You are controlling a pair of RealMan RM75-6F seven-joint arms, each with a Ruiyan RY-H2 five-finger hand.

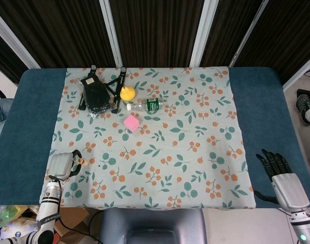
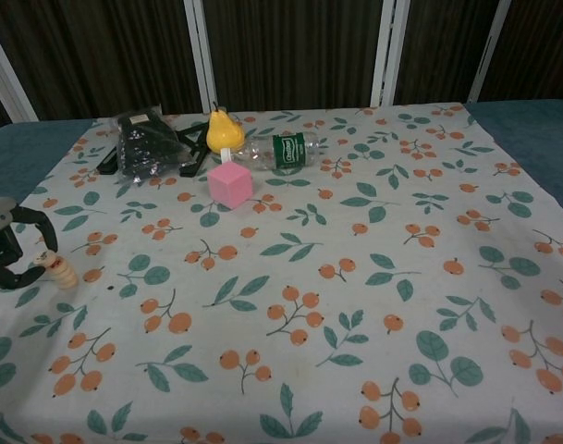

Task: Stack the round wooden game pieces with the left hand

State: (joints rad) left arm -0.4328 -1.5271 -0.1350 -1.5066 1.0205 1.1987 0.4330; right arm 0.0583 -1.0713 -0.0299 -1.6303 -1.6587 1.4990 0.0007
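A short leaning stack of round wooden game pieces (image 2: 64, 271) stands near the left edge of the floral cloth (image 1: 170, 152); it shows as a small tan spot, the stack (image 1: 83, 162), in the head view. My left hand (image 2: 8, 245) sits just left of it, fingers curled in a ring, fingertips pinching the top piece (image 2: 48, 259). The head view shows the same left hand (image 1: 62, 165). My right hand (image 1: 279, 173) hovers over the blue table at the front right, fingers spread, holding nothing.
At the back left lie a black bag and stand (image 1: 96, 94), a yellow pear-shaped toy (image 1: 127, 93), a plastic bottle with a green label (image 1: 149, 105) and a pink cube (image 1: 131, 122). The blue table (image 1: 27, 127) borders the cloth on both sides.
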